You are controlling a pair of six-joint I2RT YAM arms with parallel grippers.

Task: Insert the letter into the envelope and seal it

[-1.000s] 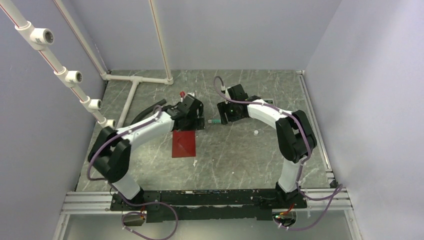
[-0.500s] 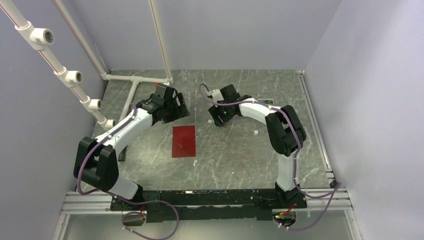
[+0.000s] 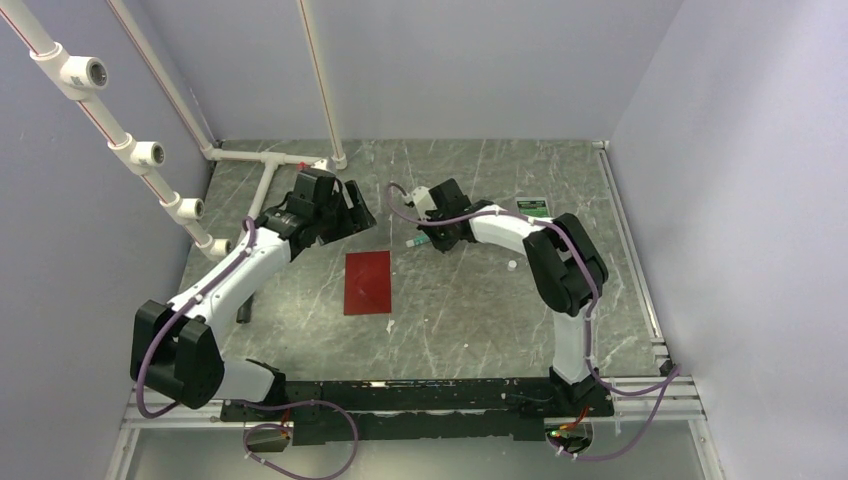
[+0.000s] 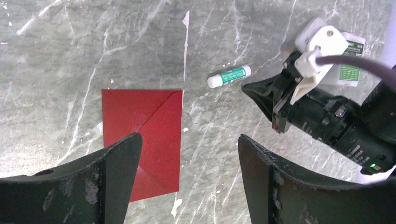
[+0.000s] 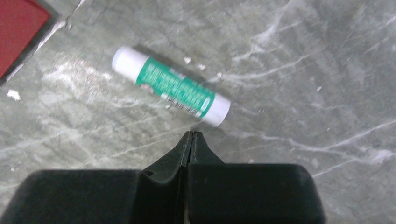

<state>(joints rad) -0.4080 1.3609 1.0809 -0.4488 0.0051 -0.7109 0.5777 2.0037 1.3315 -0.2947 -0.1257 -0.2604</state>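
— Right gripper [image 5: 190,134] is found pinched fully shut on nothing, where its fingers were spread a second ago. Its tips are set just short of the glue stick [image 5: 170,87], which is left lying on the table [image 3: 480,300].
— And the left gripper [image 4: 189,139]?
— It is held wide and empty. It was at the far edge of the envelope [image 4: 149,121] a second ago and has been drawn back toward the far left. The envelope is left flat between the arms, flap folded down.
— Is the letter seen?
— It is not seen in any view and is judged to be inside already. Sealing is judged to remain, and the glue stick is not yet gripped.
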